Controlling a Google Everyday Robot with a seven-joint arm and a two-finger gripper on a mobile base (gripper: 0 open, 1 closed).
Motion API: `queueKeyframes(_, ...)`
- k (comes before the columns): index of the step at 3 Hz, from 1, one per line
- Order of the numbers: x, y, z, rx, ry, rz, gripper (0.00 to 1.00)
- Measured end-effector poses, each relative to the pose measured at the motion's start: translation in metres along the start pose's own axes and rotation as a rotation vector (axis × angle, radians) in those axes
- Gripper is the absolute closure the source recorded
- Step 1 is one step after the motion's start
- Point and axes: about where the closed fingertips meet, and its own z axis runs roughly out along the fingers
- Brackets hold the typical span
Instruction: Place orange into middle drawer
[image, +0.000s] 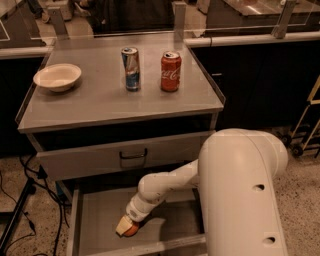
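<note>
Tool (125, 228) low inside middle drawer (100, 220), clasping orange (132, 231); orange sits at its tip, near drawer floor.

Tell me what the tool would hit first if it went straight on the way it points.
The tool, low inside the drawer, points down-left with the orange at its tip; the drawer floor looks first, though depth is unclear.

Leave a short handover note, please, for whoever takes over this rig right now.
The hand is low inside the open middle drawer, at the orange; whether it grips the fruit is unclear.
The orange is on or just above the drawer floor, against the hand.
Done: orange is inside the drawer.
Left: confirm release, then withdraw the arm.
</note>
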Motion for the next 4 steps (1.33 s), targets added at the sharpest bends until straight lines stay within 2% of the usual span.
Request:
queueKeyframes(1,0.0010,-0.0011,0.0015,0.000,-0.002,0.003,1.00)
queueKeyframes(2,0.0010,-0.0010,0.0015,0.000,-0.002,0.003,0.85)
queueKeyframes(4,0.0010,-0.0010,0.0016,0.000,-0.002,0.003,0.39)
